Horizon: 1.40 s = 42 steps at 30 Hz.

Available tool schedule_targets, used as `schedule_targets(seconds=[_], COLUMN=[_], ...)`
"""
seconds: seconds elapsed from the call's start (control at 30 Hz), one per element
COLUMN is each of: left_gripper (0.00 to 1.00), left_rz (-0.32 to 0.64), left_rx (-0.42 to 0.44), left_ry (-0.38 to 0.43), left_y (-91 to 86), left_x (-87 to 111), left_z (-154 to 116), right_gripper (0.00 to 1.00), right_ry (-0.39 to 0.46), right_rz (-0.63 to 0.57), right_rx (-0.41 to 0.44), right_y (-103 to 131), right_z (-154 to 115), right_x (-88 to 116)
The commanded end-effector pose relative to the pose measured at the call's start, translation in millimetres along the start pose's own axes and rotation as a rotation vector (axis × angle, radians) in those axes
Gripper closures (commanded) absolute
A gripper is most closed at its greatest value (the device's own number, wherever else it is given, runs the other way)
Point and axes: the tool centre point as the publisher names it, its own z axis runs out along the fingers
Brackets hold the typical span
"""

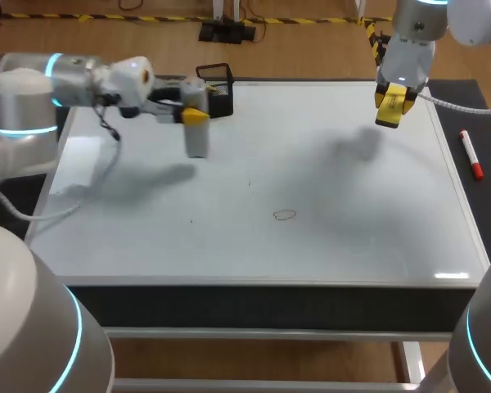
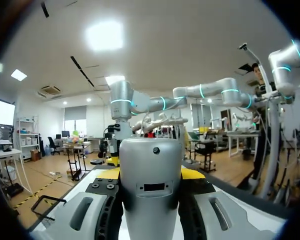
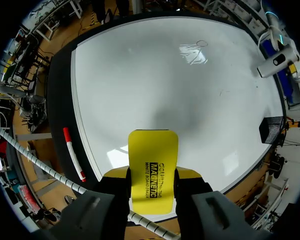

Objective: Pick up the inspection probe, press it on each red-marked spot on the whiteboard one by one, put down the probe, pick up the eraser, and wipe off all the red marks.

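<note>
My left gripper hovers over the far left of the whiteboard, shut on the grey inspection probe, which hangs tip down above the board. In the left wrist view the probe fills the gap between the yellow-tipped fingers. My right gripper is above the board's far right, shut on the yellow eraser; the eraser stands off the surface. A faint reddish loop is drawn near the board's middle front, and the loop also shows in the right wrist view.
A red marker lies on the dark mat to the right of the board; the marker is beside my right gripper. A black wire holder stands at the board's far edge, just behind the left gripper.
</note>
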Motion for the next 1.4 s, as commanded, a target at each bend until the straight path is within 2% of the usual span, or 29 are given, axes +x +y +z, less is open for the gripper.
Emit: schedule_targets(seconds=[0.03,0.27,0.53,1.07,1.17,1.23,1.4], left_gripper=[1.00,1.00,1.00,1.00,1.00,1.00,1.00], left_rz=[-0.004,-0.013,-0.014,-0.028,-0.028,-0.028,-0.028], left_rx=[-0.038,-0.026,-0.010,-0.005,-0.005,-0.005,-0.005], left_ry=[-0.156,-0.230,-0.276,-0.294,-0.294,-0.294,-0.294], left_y=[-10.0,-7.6,-2.7,-3.3,-3.3,-3.3,-3.3], left_x=[3.3,-0.9,-4.8,-4.4,-4.4,-4.4,-4.4], left_z=[-37,-71,-99,-105,-105,-105,-105], right_gripper=[1.00,1.00,1.00,1.00,1.00,1.00,1.00], right_ry=[0.003,0.003,0.003,0.003,0.020,-0.002,0.087], right_rz=[-0.002,-0.002,-0.002,-0.002,-0.034,-0.026,-0.048], right_rx=[0.000,0.000,0.000,0.000,0.008,-0.016,0.011], right_y=[-1,-1,-1,-1,18,35,88], right_z=[-1,-1,-1,-1,-7,-7,0], right_x=[1,1,1,1,-13,-21,-46])
